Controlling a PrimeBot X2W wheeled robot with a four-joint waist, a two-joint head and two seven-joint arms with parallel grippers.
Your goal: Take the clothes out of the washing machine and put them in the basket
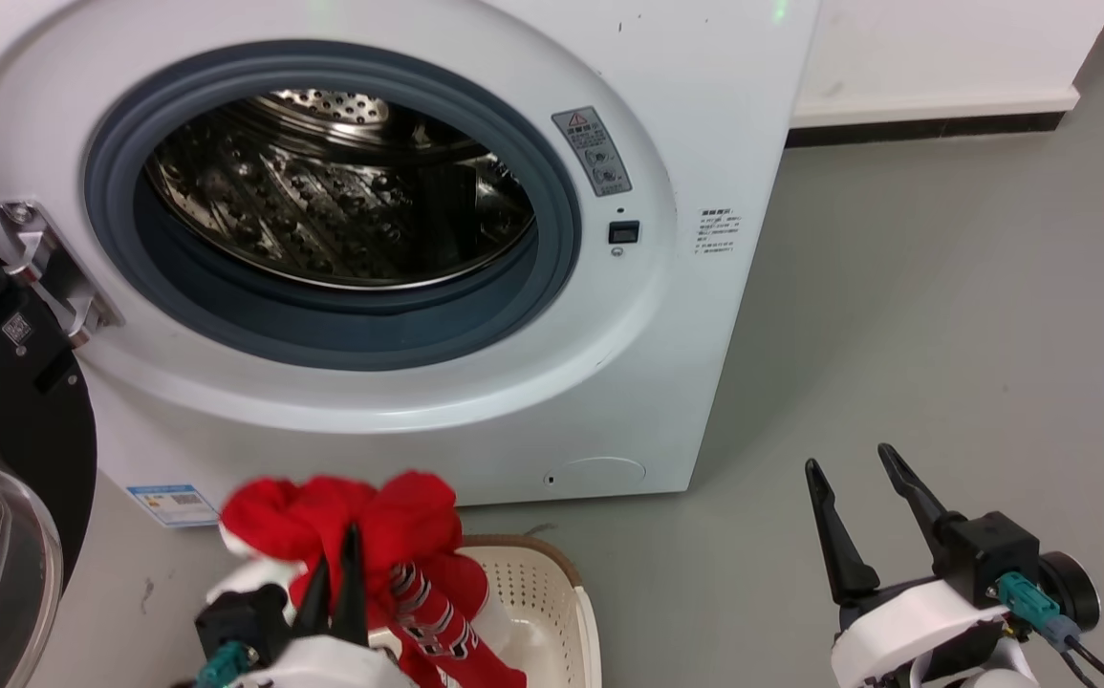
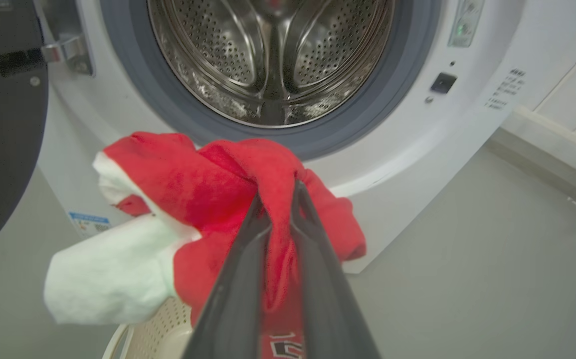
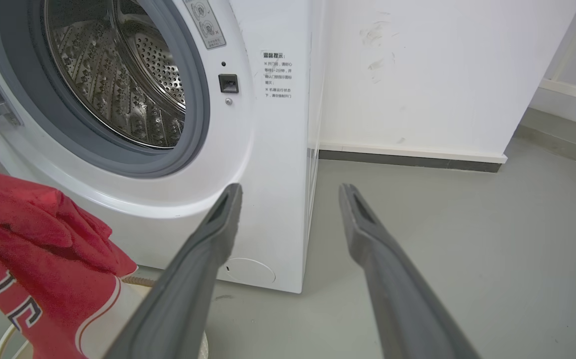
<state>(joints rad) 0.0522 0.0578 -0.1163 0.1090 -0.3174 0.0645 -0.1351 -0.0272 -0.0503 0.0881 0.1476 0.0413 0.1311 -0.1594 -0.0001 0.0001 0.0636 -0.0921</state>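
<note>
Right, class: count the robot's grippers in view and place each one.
2. Left gripper: lower left, shut on the clothes above the basket. Right gripper: lower right, open and empty.

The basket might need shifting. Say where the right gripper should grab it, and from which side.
Probably the basket by its right rim, from above on the right: that edge is thin and bare, while the clothes hang over its left part.

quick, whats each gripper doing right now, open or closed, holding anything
Left gripper: shut on the clothes, which hang over the basket.
Right gripper: open, holding nothing.
</note>
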